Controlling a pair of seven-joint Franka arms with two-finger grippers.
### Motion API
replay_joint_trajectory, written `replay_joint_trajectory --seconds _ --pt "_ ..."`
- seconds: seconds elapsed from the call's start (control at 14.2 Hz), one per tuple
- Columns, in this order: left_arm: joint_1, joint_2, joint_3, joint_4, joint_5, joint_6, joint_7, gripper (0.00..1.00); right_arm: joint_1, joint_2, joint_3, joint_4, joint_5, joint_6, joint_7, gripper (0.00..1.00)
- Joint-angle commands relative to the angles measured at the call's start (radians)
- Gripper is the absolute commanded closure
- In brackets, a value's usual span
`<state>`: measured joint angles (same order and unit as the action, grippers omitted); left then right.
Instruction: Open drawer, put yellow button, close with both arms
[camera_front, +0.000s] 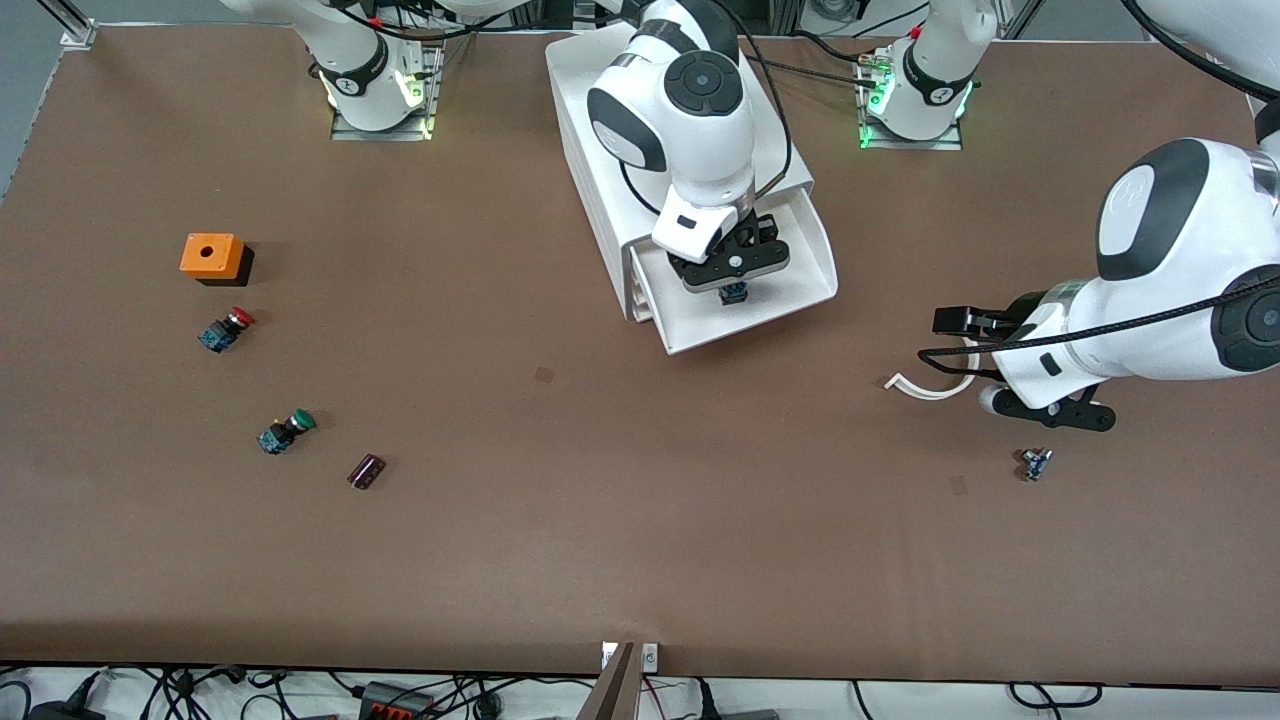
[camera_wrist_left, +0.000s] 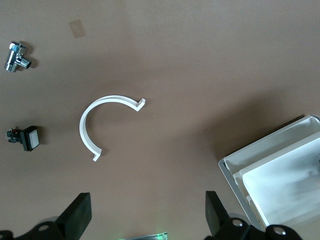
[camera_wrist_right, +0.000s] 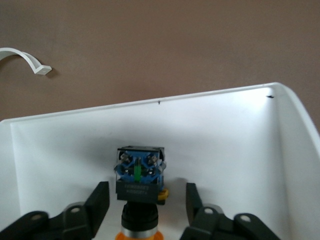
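Note:
The drawer, uppermost in the white cabinet, stands pulled out toward the front camera. My right gripper hangs over its tray, jaws apart. The yellow button lies in the drawer between the right gripper's fingers, which stand clear of its black and blue body; the orange cap shows at the frame edge. In the front view only the button's blue body peeks out below the gripper. My left gripper waits open over the table toward the left arm's end; its fingertips hold nothing.
A white curved plastic piece lies by the left gripper, a small metal fitting nearer the camera. Toward the right arm's end sit an orange box, a red-capped button, a green-capped button and a dark cylinder.

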<state>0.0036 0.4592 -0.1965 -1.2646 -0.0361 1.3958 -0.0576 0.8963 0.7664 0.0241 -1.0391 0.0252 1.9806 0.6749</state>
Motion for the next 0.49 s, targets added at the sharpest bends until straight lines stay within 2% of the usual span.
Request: replay_joint_trajectory --seconds 0.0,0.21,0.35,0.42 --pt "-0.017 0.015 -0.003 0.034 0.025 -0.006 -0.027 0.0 -0.026 -0.022 -0.001 0.059 0.001 -0.051 0.022 0.0" --pt "-0.026 0.015 -0.004 0.036 0.018 -0.004 -0.105 0.0 -0.095 -0.027 0.002 0.168 0.002 -0.176 0.018 0.0" --pt "-0.031 0.015 -0.008 0.033 0.012 0.006 -0.187 0.0 -0.161 -0.071 0.002 0.183 0.002 -0.25 0.012 0.0" --pt "-0.037 0.009 -0.012 0.027 -0.01 0.064 -0.244 0.0 -0.192 -0.093 0.002 0.182 0.002 -0.287 0.008 0.0"
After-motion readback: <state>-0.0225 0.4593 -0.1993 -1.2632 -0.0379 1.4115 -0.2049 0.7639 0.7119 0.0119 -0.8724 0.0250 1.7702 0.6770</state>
